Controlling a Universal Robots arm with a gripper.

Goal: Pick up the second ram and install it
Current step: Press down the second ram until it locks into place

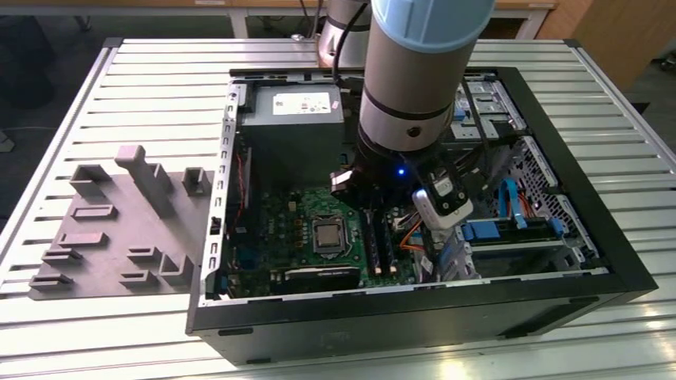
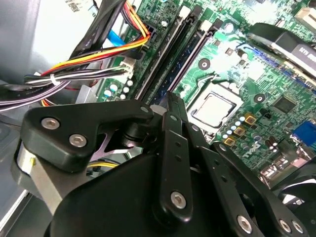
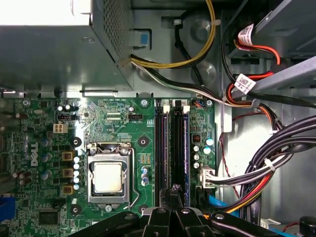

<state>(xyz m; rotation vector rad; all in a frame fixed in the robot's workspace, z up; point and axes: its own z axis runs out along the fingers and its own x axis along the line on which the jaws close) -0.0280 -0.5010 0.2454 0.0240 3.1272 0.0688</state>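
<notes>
Gripper over the slots, fingers pinched shut.
Any tilt here, and the ram could seat crooked, I'd say.

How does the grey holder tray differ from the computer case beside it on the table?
The holder tray is grey and low, with short posts; the computer case is black, a deep open box. The tray lies at the exterior view's left, the case to its right. The arm reaches into the case, not over the tray. Both rest on the slatted table.
</notes>
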